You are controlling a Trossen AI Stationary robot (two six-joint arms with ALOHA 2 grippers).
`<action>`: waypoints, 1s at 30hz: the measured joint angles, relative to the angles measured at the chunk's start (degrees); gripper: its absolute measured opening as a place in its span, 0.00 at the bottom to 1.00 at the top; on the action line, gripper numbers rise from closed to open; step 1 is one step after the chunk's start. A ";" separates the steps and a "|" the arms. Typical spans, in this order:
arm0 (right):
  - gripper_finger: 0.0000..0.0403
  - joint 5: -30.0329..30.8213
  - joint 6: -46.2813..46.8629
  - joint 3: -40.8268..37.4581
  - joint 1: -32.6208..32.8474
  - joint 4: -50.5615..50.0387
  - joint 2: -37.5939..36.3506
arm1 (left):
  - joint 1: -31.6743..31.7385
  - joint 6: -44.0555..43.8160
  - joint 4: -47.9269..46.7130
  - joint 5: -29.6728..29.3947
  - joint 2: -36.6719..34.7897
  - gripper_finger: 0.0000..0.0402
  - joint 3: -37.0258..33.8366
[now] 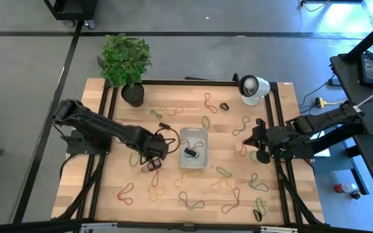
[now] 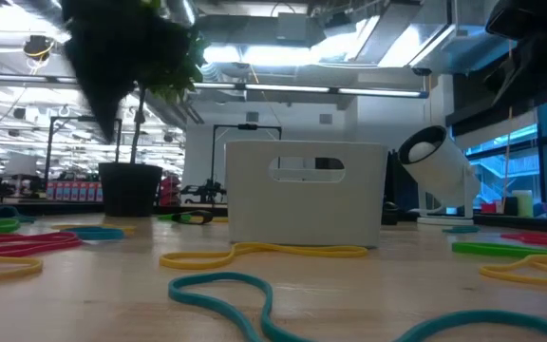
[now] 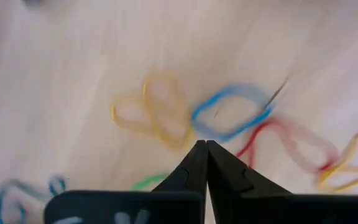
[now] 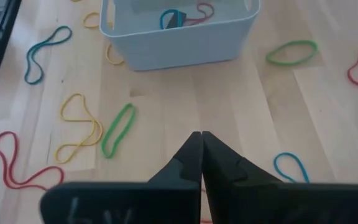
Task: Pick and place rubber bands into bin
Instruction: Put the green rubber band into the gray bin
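High view shows the desk (image 1: pixel 109 188), a wooden top, carrying the bin (image 1: pixel 193 148) near its centre; all positions below are referenced to the bin. A potted plant (image 1: pixel 127 61) stands well beyond the bin at the desk's far edge, toward my left arm's side. A round white lamp-like object (image 1: pixel 254 88) sits at the far edge toward my right arm's side. The bin holds a few bands, including a dark one (image 1: pixel 190 153). The rubber bands (image 1: pixel 226 209) lie scattered on the desk all around the bin. My left gripper (image 1: pixel 153 165) is just beside the bin, fingers pressed together over loose bands. My right gripper (image 1: pixel 246 140) is near the bin's opposite side, fingers likewise together, holding nothing.
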 joint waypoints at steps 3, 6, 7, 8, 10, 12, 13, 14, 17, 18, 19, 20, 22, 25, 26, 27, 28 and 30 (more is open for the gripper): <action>0.02 0.00 0.01 0.00 0.00 -0.01 0.07 | 0.17 3.03 -3.98 -2.09 -0.01 0.00 3.29; 0.02 0.01 0.07 0.00 0.00 0.01 0.05 | 0.24 2.78 -7.90 -2.34 0.03 0.01 2.76; 0.02 0.00 0.09 0.00 0.00 0.01 0.07 | 0.24 2.04 -9.17 -1.90 0.01 0.01 2.21; 0.02 0.00 0.11 0.00 0.00 0.01 0.07 | 0.24 0.94 -10.08 -1.27 0.01 0.02 1.46; 0.02 0.00 0.16 0.00 0.00 0.01 0.07 | 0.25 -1.28 -9.84 0.17 0.01 0.05 -0.76; 0.02 0.00 0.29 0.00 0.00 0.01 0.19 | 0.69 -4.00 -9.73 2.72 0.01 0.09 -3.37; 0.02 0.01 0.44 0.00 0.00 -0.01 0.20 | 0.98 -5.48 -9.45 3.94 0.01 0.11 -4.92; 0.02 0.02 0.50 0.00 0.00 0.01 0.18 | 1.20 -6.97 -8.80 5.17 0.01 0.14 -6.49; 0.02 0.01 0.51 0.00 0.00 0.01 0.18 | 2.19 -11.71 -5.83 7.90 0.01 0.23 -11.57; 0.02 0.02 0.55 0.00 0.00 0.01 0.18 | 2.44 -12.95 -4.68 8.39 0.01 0.26 -13.11; 0.02 0.02 0.57 0.00 0.00 0.01 0.18 | 2.58 -13.58 -3.53 8.46 0.01 0.29 -14.46; 0.02 0.02 0.57 0.00 0.00 0.04 0.18 | 2.64 -13.62 -2.44 8.46 0.01 0.31 -15.65; 0.02 0.02 0.61 0.00 0.00 0.05 0.18 | 2.64 -12.12 -0.41 8.46 0.01 0.35 -17.61; 0.02 0.02 0.65 0.00 -0.02 0.11 0.18 | 2.39 -7.11 1.54 8.18 0.01 0.39 -19.37; 0.02 0.03 0.83 0.00 -0.02 0.20 0.18 | 2.38 -5.49 1.90 8.01 0.01 0.39 -19.70; 0.02 0.05 1.49 0.00 -0.02 0.39 0.18 | 2.38 -4.03 2.29 7.92 0.00 0.40 -20.01; 0.02 0.07 2.00 0.00 -0.02 0.51 0.18 | 2.38 -2.61 2.78 7.74 -0.01 0.40 -20.36; 0.02 0.15 3.26 0.00 -0.02 0.51 0.18 | 2.38 0.53 3.93 7.89 -0.02 0.38 -21.10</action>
